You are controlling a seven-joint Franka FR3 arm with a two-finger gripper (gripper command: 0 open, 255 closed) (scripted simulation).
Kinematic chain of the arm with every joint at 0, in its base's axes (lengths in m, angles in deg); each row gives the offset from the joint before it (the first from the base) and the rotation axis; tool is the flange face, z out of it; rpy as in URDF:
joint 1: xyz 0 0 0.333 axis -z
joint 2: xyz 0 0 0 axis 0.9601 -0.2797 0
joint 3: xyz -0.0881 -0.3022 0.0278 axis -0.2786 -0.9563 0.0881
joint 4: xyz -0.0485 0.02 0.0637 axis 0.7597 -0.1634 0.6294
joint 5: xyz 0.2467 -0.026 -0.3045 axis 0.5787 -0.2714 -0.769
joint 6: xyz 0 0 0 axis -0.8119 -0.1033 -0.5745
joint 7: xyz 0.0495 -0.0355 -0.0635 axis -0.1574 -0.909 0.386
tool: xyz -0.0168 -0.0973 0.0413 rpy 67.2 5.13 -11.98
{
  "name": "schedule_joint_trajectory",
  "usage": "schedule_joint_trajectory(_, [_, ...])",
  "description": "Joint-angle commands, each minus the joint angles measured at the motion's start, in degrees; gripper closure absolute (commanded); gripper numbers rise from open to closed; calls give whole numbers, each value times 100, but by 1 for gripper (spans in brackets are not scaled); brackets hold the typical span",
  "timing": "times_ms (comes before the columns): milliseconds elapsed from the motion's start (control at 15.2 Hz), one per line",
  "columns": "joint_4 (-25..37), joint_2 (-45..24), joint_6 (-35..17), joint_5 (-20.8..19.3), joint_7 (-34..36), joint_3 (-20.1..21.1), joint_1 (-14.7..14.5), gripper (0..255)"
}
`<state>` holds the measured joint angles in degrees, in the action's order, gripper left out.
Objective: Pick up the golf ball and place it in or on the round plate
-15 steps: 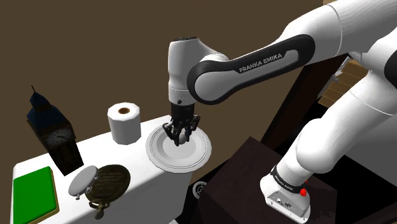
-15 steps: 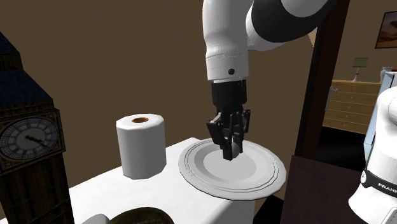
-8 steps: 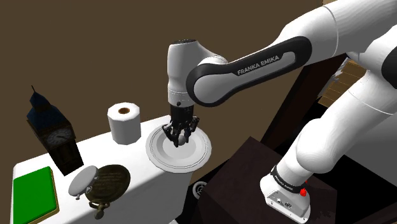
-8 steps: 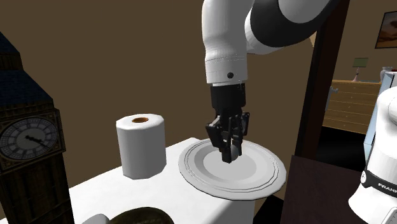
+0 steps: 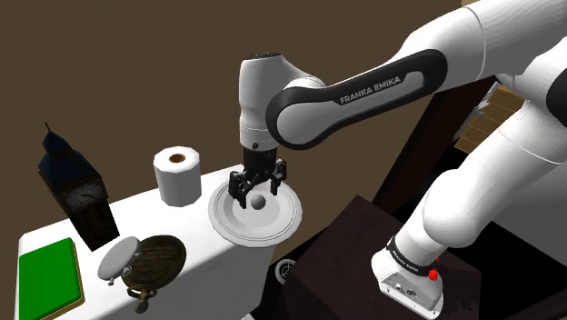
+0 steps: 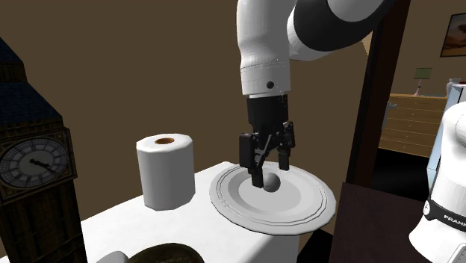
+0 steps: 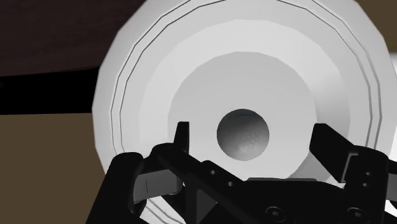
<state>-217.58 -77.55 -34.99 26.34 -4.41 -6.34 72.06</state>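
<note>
The grey golf ball (image 5: 258, 202) lies in the well of the round white plate (image 5: 284, 221), free of the fingers. My black gripper (image 5: 257, 191) hangs open just above it, one finger on each side of the ball. From the second exterior view the ball (image 6: 270, 181) sits near the middle of the plate (image 6: 320, 203), under the spread gripper (image 6: 266, 166). In the wrist view the ball (image 7: 242, 133) rests on the plate (image 7: 146, 83) between the fingers, which stand well apart from it.
A paper roll (image 5: 178, 175) stands upright beside the plate on the white table (image 5: 195, 264). A clock-tower model (image 5: 73, 186), a green pad (image 5: 45, 277) and a dark round object (image 5: 150, 259) lie farther toward the shoulder view's left. The plate sits near the table's edge.
The fingers were shut on the ball over the plate; now they have spread apart and the ball lies loose on the plate. The hand has risen slightly.
</note>
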Motion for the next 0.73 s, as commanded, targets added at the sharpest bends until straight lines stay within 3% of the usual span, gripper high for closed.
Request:
schedule_joint_trajectory(0, [222,100,317,18,-27,-42,17,0])
schedule_joint_trajectory(132, [494,187,670,26,-46,-89,37,0])
schedule_joint_trajectory(660, [494,187,670,26,-46,-89,37,0])
